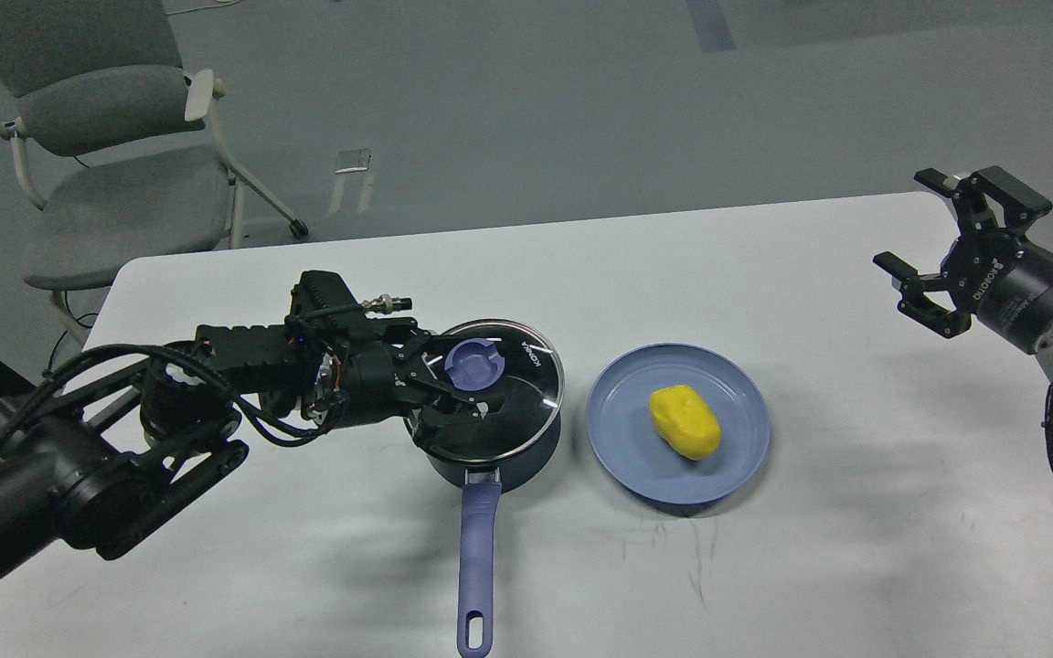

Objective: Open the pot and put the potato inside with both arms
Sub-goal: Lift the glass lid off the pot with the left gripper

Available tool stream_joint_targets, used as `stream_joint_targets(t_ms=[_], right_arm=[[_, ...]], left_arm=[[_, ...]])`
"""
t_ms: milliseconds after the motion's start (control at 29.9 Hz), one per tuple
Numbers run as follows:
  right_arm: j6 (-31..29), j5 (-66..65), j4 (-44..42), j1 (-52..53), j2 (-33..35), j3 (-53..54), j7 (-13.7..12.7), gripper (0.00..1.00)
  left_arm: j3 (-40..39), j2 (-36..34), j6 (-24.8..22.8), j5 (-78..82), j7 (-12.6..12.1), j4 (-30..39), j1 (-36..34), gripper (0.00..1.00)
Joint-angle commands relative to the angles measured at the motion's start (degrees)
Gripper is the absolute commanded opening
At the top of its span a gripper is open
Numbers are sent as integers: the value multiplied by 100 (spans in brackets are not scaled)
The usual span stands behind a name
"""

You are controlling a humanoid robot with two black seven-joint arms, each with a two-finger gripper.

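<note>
Straddling the lid knob (470, 364), the left tool (453, 388) is reaching over the glass lid (526, 384) with fingers spread, not yet clenched. Beneath sits the pot (499, 457); just beyond, the potato (685, 420) is lying on a blue plate (618, 429). Far across the desk (764, 567), the right tool (956, 247) is hanging released. A shallow grip risks the lid slipping.

Two pieces of lettering can be read. On the black body of my right two-finger pincer (951, 239), just behind its spread fingers, the white word "ROBOTIQ" runs along the housing. On the round clear glass lid (526, 384) of the small dark navy saucepan (508, 457), just beyond the fingertips of my left black pincer (461, 388) over the purple-blue knob (473, 364), a short white brand word stands near the rim; it looks like "KONKA", though I cannot be sure.
</note>
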State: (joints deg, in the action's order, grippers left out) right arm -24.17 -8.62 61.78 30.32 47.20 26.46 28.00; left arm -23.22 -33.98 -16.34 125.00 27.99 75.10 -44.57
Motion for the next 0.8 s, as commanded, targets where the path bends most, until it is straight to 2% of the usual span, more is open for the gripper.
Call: stream_joint_targets(t_ms=[0,33,301,535,768], right_arm=[[0,0,-8,0,0,-1,0,100],[0,0,1,0,0,-9,0,100],[0,0,1,-17,0,-18,0,100],[0,0,1,-44,0,-18,0,100],[0,0,1,-44,-17,-18,0,100]], left_arm=[[2,14,8,0,-13,-13,1,58],[2,14,25,0,-22,-22,1,48],[-7,-47,166,0,-40,-22,-17,22],[-42,-653,342,0,-5,215,-61,21],[2,-1654,587,-89,1,409,0,21]])
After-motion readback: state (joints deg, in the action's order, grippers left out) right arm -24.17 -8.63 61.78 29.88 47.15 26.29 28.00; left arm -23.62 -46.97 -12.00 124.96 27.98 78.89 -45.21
